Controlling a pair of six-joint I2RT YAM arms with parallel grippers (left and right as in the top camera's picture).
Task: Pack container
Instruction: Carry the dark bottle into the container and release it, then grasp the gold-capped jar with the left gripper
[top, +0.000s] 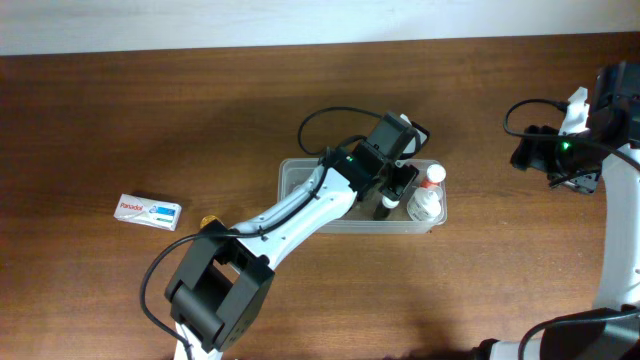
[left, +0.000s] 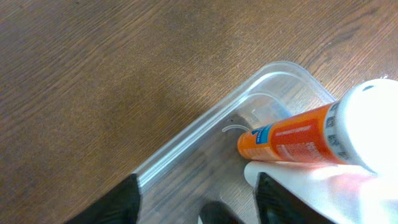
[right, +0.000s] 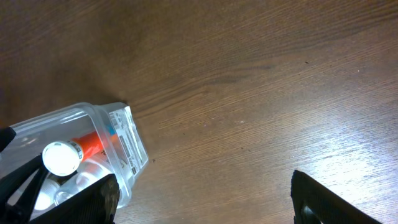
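Nearest you, the left arm runs from its base at the near edge up and to the right across the table (top: 100, 120). Left of that arm the small white box (top: 148, 211) lies flat on the bare wood, close beside a small gold-capped bottle. Its long axis runs almost left to right, with the right end tipped slightly nearer.

Further in, the container (top: 300, 175) sits mid-table with its long side also running left to right. Your left gripper (left: 198, 180) hangs over its right half, fingers spread with nothing between them. An orange bottle (left: 286, 140) with a white cap lies on its side in the tub just right of those fingers, apart from them. A clear bottle (top: 425, 203) is packed at the right end, and the left half of the tub looks bare.

Your right gripper (right: 200, 183) is off to the far right, clear of the tub, fingers wide apart over bare wood and holding nothing.

If the box is the next thing to pack, as it appears, the move turns on one relation. The box lies to the left of the left gripper and nearer, on the left arm's own side. The right arm would have to cross the whole tub, so the left arm is the one to send. Close across the box's short width.
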